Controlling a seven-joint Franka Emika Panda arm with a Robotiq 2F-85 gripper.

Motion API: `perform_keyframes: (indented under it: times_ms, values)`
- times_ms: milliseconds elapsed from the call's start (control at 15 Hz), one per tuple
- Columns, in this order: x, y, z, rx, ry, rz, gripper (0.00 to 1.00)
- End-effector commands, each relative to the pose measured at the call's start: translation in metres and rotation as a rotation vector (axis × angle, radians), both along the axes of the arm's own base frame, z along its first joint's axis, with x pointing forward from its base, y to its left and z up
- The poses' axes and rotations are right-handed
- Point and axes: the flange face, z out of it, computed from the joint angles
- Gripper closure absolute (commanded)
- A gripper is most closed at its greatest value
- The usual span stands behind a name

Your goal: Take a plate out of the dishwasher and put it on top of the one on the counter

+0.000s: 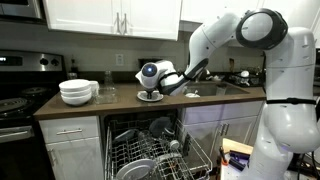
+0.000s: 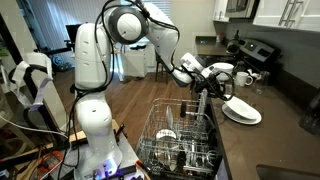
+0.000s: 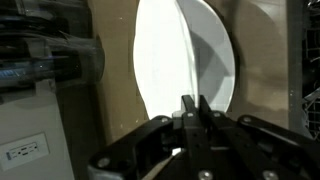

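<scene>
A white plate [image 3: 158, 60] is held by its rim between my gripper's fingers [image 3: 196, 100] in the wrist view. It lies partly over a second white plate [image 3: 218, 70] on the brown counter. In both exterior views the gripper [image 1: 150, 86] [image 2: 214, 84] is low over the counter plates [image 1: 150, 96] [image 2: 242, 112]; I can tell the two plates apart in the second. The open dishwasher's pulled-out rack [image 1: 150, 152] [image 2: 180, 140] holds several dishes below the counter.
A stack of white bowls [image 1: 78, 92] and a glass [image 1: 106, 94] stand on the counter beside the plates. A stove [image 1: 15, 100] is at the counter's end. A sink with a faucet [image 1: 232, 80] is on the other side. The open dishwasher door fills the floor in front.
</scene>
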Motion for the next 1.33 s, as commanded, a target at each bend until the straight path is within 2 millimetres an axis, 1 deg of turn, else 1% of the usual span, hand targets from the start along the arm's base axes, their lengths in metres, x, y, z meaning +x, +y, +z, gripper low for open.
perform_keyframes:
  times_ms: [0,267,733,800,867,1000,1267]
  values:
    - [0.012,-0.011,0.0,-0.027,-0.038,0.021,0.97]
    - [0.018,-0.017,-0.01,-0.018,-0.04,0.015,0.96]
    - [0.028,-0.023,-0.015,-0.018,-0.046,0.0,0.94]
    - [0.029,-0.024,-0.015,-0.018,-0.046,-0.001,0.87]
    - [0.03,-0.025,-0.015,-0.019,-0.046,-0.002,0.86]
    - [0.033,-0.026,-0.017,-0.02,-0.045,-0.005,0.89]
    - [0.036,-0.03,-0.02,-0.018,-0.041,-0.01,0.9]
